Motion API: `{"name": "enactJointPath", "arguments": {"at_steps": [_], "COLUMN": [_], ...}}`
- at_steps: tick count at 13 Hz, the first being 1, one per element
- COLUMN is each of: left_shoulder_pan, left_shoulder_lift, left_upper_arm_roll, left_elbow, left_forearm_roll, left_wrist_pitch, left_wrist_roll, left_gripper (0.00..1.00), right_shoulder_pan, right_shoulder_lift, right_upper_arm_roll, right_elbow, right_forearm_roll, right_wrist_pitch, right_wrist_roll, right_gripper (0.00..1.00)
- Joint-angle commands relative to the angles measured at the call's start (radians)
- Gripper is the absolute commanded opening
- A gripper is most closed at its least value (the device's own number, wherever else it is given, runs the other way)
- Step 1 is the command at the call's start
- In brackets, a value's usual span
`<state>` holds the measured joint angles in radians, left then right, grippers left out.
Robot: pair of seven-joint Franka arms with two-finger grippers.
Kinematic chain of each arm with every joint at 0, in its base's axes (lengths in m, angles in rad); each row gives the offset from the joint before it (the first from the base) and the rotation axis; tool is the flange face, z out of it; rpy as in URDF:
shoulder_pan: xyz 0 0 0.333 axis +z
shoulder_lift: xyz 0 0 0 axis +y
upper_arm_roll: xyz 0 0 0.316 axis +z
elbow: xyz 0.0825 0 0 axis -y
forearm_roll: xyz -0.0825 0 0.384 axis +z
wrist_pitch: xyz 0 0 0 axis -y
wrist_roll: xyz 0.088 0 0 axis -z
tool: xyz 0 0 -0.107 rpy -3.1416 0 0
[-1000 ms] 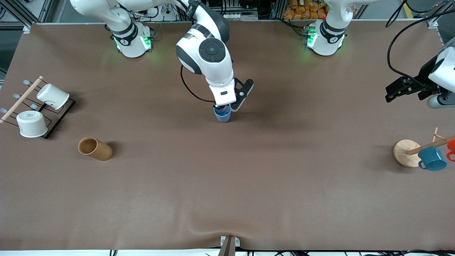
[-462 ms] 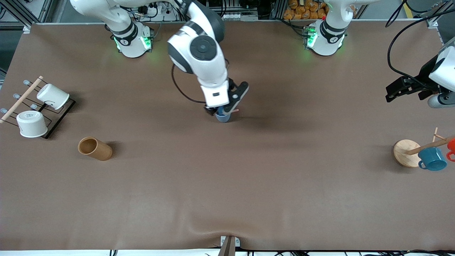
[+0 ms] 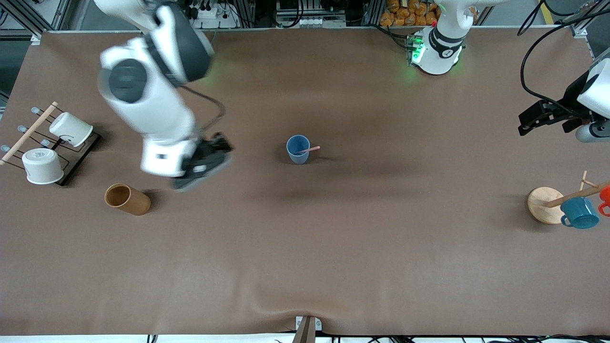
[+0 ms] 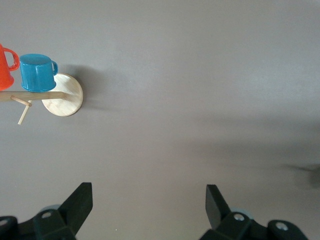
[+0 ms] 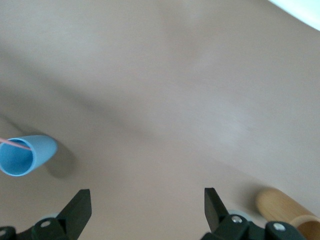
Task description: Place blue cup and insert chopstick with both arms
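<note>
The blue cup [image 3: 298, 149] stands upright in the middle of the table, and the pale-pink chopstick [image 3: 310, 149] leans in it, its end out over the rim. The right wrist view shows the cup [image 5: 27, 155] and chopstick [image 5: 12, 144] too. My right gripper [image 3: 202, 164] is open and empty, up over bare table between the cup and the brown cylinder. My left gripper [image 3: 548, 116] is open and empty, waiting above the left arm's end of the table.
A brown wooden cylinder [image 3: 127, 199] stands upright toward the right arm's end. A black rack with two white cups [image 3: 43, 164] stands at that end. A wooden mug stand [image 3: 545, 205] with a teal mug [image 3: 579, 213] and a red mug stands at the left arm's end.
My right gripper has let go of the chopstick in the blue cup and swung away toward the right arm's end of the table. The left arm has not moved.
</note>
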<state>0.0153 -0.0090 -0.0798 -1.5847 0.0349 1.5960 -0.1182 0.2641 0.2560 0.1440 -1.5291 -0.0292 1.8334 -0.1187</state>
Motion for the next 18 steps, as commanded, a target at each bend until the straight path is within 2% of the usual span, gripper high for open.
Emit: {"name": "enactJointPath", "arguments": {"at_steps": [1,4,7,10,12,14,18], "left_shoulder_pan": [0.0,0.0,-0.003,-0.002,-0.001,-0.001,-0.011], "left_shoulder_lift": [-0.045,-0.052,-0.057,-0.055,-0.045,-0.04,-0.028], "left_upper_arm_roll": [0.002,0.002,0.002,-0.011,-0.011,-0.011,-0.015], "left_elbow": [-0.015,-0.018,-0.02,-0.018,-0.008,0.008,0.037], "left_forearm_roll": [-0.016,-0.016,-0.018,-0.018,-0.016,-0.016,-0.02], "left_wrist_pitch": [-0.031,-0.044,-0.044,-0.044,-0.044,-0.044,-0.047], "left_wrist_roll": [0.017,0.012,0.009,0.008,0.018,0.019,0.015], "left_gripper": [1.0,1.0,1.0,1.0,1.0,1.0,1.0], "right_shoulder_pan": [-0.104,-0.23,-0.246,-0.249,-0.249,-0.246,-0.247], "right_shoulder_lift": [-0.141,-0.233,-0.282,-0.284,-0.284,-0.287,-0.285], "right_upper_arm_roll": [-0.024,-0.032,-0.138,-0.149,-0.153,-0.185,-0.192], "right_elbow": [-0.054,-0.046,-0.043,-0.002,0.001,0.001,0.0], "right_forearm_roll": [0.002,0.008,0.014,0.035,0.04,0.081,0.092], "right_wrist_pitch": [-0.093,-0.201,-0.285,-0.391,-0.39,-0.387,-0.387], "right_wrist_roll": [0.025,0.028,0.048,0.181,0.188,0.186,0.175], "right_gripper": [1.0,1.0,1.0,1.0,1.0,1.0,1.0]}}
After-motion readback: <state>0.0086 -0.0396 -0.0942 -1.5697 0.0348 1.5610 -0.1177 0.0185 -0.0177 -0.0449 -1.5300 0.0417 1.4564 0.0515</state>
